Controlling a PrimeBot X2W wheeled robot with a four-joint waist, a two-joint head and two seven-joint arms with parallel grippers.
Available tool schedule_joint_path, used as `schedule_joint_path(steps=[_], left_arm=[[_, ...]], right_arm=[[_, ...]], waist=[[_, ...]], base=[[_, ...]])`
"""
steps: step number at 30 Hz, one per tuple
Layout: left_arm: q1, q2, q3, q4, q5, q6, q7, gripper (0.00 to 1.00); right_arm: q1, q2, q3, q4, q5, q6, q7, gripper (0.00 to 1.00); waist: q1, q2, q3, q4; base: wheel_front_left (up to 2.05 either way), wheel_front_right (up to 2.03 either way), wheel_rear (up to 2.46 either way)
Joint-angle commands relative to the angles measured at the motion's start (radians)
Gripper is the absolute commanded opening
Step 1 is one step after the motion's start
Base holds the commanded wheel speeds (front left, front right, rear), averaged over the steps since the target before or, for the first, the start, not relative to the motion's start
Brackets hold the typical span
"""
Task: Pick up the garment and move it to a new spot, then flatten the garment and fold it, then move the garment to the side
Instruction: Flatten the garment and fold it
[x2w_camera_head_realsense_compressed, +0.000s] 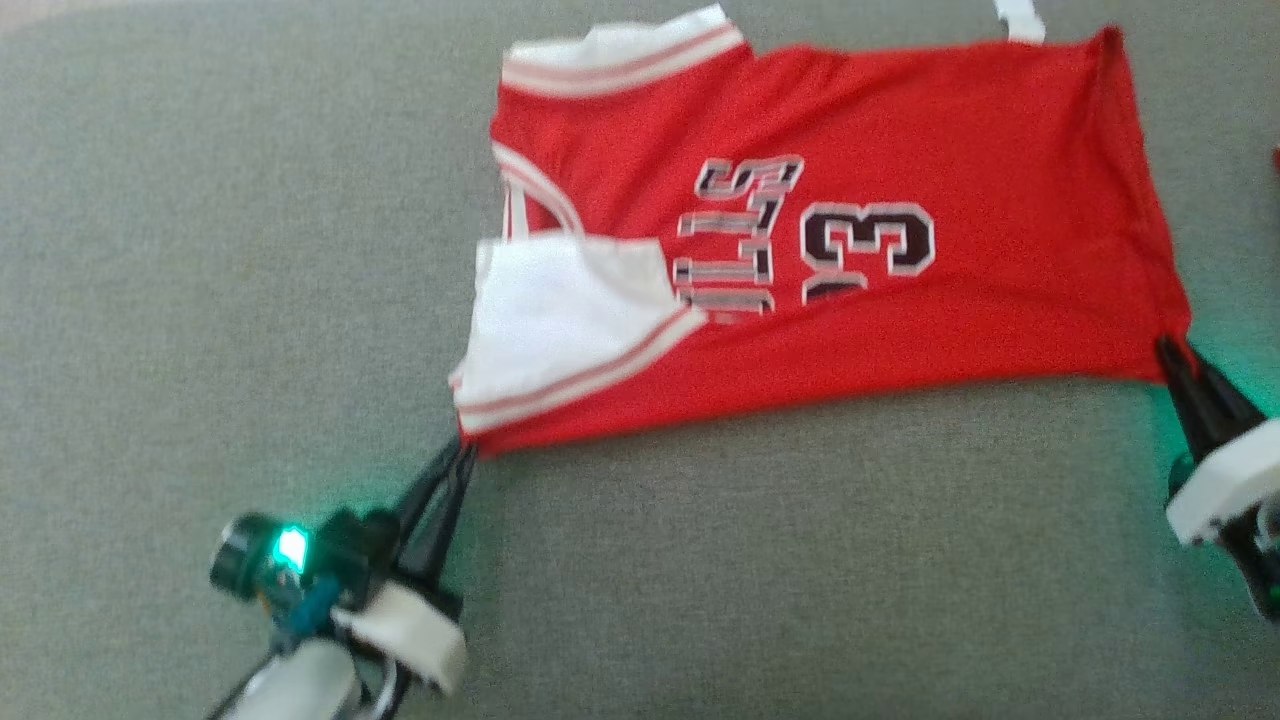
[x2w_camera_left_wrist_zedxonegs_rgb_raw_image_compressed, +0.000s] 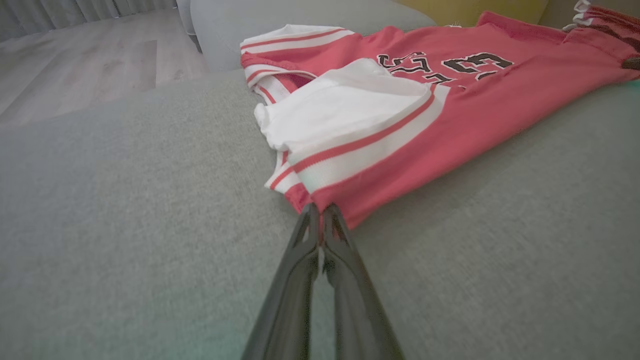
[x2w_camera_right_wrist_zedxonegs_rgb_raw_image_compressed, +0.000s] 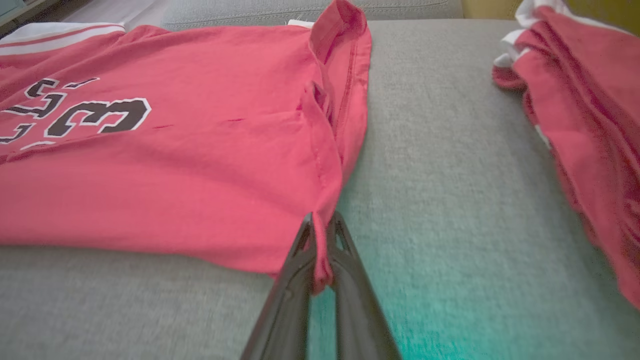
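- Now the red jersey (x2w_camera_head_realsense_compressed: 960, 310) lies spread flat and sideways on the grey cushion (x2w_camera_head_realsense_compressed: 200, 250), with its black number and lettering facing up.
- A white panel (x2w_camera_head_realsense_compressed: 560, 310) edged with red stripes is folded over onto the red front, near the jersey's lower left corner in the head view.
- The left gripper (x2w_camera_head_realsense_compressed: 466, 452) has its two dark fingers pressed together on that lower left corner, pinching cloth between the tips.
- The right gripper (x2w_camera_head_realsense_compressed: 1172, 352) is clamped on the lower right corner at the hem. The right wrist view shows a fold of red cloth caught between its fingers.
- A second red garment (x2w_camera_right_wrist_zedxonegs_rgb_raw_image_compressed: 590, 100) lies bunched on the cushion to the right, apart from the jersey.
- Pale wooden floor (x2w_camera_left_wrist_zedxonegs_rgb_raw_image_compressed: 75, 60) shows beyond the cushion.
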Motion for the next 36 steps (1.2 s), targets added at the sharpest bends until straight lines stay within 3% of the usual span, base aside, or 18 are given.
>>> schedule_joint_path(steps=[1, 12, 21, 22, 23, 24, 30, 33, 36], left_arm=[[0.021, 0.043, 0.035, -0.043, -0.011, 0.017, 0.007, 0.0], [0.233, 0.075, -0.003, -0.219, -0.053, 0.085, 0.077, 0.0], [0.273, 0.096, -0.019, -0.31, -0.073, 0.093, 0.125, 0.0], [0.267, 0.094, -0.016, -0.317, -0.073, 0.095, 0.124, 0.0], [0.26, 0.091, -0.015, -0.322, -0.075, 0.094, 0.126, 0.27], [0.249, 0.092, -0.017, -0.327, -0.07, 0.091, 0.13, 1.0], [0.129, 0.114, 0.001, -0.376, -0.031, 0.076, 0.161, 1.0], [-0.014, 0.146, 0.031, -0.413, -0.001, 0.041, 0.204, 1.0], [-0.197, 0.169, 0.063, -0.424, 0.006, -0.021, 0.274, 1.0]], right_arm=[[0.045, -0.055, 0.008, -0.016, -0.006, -0.001, -0.014, 0.0], [0.209, -0.091, -0.022, -0.064, -0.02, -0.001, -0.027, 0.0], [0.275, -0.112, -0.079, -0.108, -0.026, -0.001, -0.013, 0.0], [0.277, -0.112, -0.086, -0.11, -0.027, -0.001, -0.012, 0.25], [0.278, -0.109, -0.094, -0.113, -0.027, -0.001, -0.01, 0.97], [0.277, -0.107, -0.104, -0.118, -0.029, -0.001, -0.011, 1.0], [0.267, -0.104, -0.153, -0.157, -0.052, -0.001, -0.017, 1.0], [0.256, -0.108, -0.189, -0.186, -0.076, -0.001, -0.021, 1.0], [0.237, -0.11, -0.217, -0.222, -0.104, -0.001, -0.02, 1.0]], waist=[[0.0001, 0.0, -0.021, -0.007], [0.0001, 0.0, -0.074, -0.007], [0.0001, 0.0, -0.051, -0.003], [0.0001, 0.0, -0.047, -0.001], [0.0001, 0.0, -0.042, 0.0], [0.0001, 0.0, -0.036, 0.001], [0.0001, 0.0, 0.009, 0.003], [0.0001, 0.0, 0.052, -0.001], [0.0001, 0.0, 0.102, -0.015]], base=[[0.0, 0.0, 0.0], [0.0, 0.0, 0.0], [0.0, 0.0, 0.0], [0.0, 0.0, 0.0], [0.0, 0.0, 0.0], [0.0, 0.0, 0.0], [0.0, 0.0, 0.0], [0.0, 0.0, 0.0], [0.0, 0.0, 0.0]])
